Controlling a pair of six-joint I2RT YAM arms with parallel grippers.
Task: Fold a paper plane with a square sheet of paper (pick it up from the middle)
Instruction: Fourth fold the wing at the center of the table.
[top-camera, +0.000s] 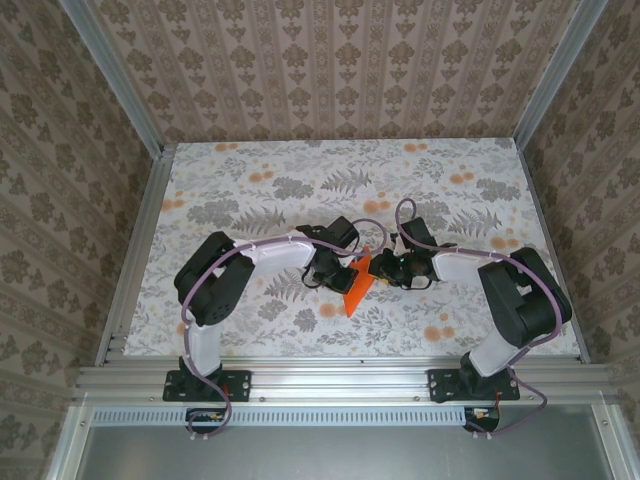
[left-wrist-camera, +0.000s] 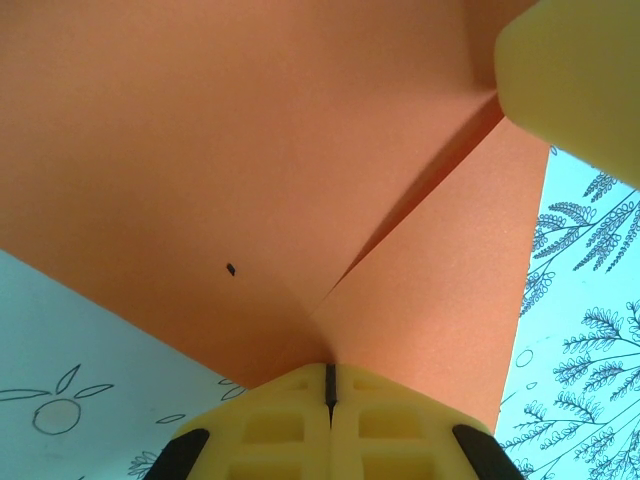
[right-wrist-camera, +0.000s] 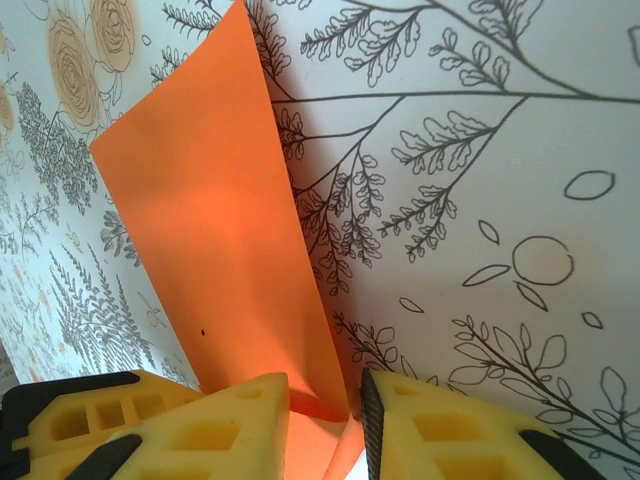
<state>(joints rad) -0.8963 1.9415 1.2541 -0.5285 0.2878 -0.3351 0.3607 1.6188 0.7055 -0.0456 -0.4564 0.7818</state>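
Left claw (left-wrist-camera: 330, 378): your fingers are pressed together, pinching the orange paper sheet (left-wrist-camera: 250, 150) at its fold.
Right claw (right-wrist-camera: 325, 395): jaws apart, the sheet's edge standing between them.
Sheet: spreads ahead of both claws, over the floral table (right-wrist-camera: 480, 150).

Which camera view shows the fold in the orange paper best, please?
The left wrist view: the paper is seen close up, and the fold runs plainly as a dark line toward the upper right. The right wrist view shows the paper as a tall narrow panel, and the top view shows it as a small triangle.
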